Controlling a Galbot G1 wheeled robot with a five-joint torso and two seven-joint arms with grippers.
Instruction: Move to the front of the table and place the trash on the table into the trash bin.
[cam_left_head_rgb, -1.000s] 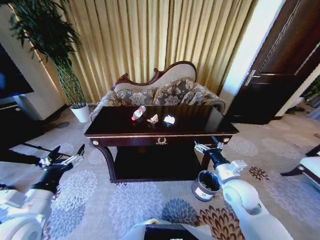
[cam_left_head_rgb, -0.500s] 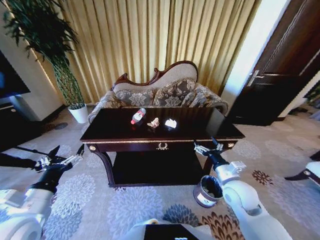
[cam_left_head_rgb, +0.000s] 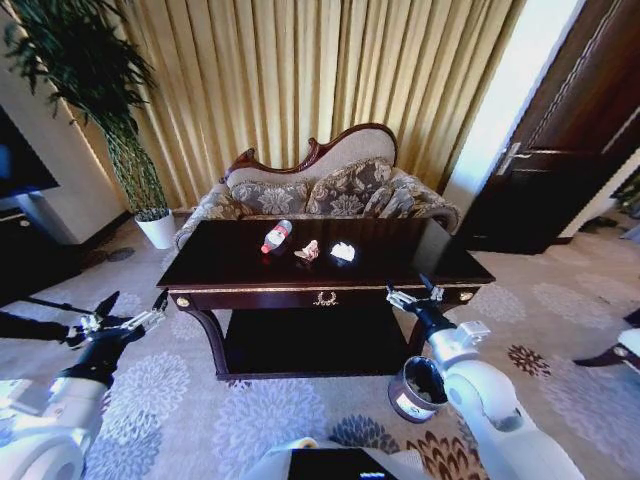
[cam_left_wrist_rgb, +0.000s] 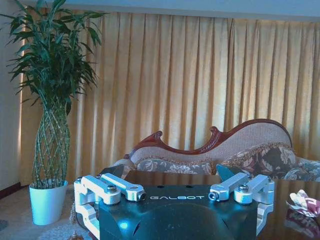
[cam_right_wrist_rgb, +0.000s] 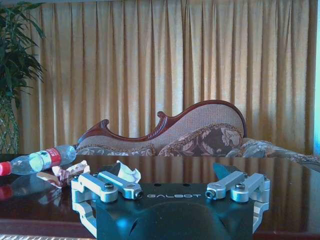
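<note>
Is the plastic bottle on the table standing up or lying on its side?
Lying on its side. The bottle rests lengthwise on the table, cap end toward the front edge, beside the two paper wads; the right wrist view also shows it horizontal.

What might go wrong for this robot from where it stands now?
The bin stands on the carpet right by the right arm, near the table leg; a swing or a drive forward could knock it over. The bottle lies on its side on the glossy top, so it may roll when touched. The two paper wads sit far back from the open right gripper and left gripper, so reaching them may mean leaning over the front edge.
</note>
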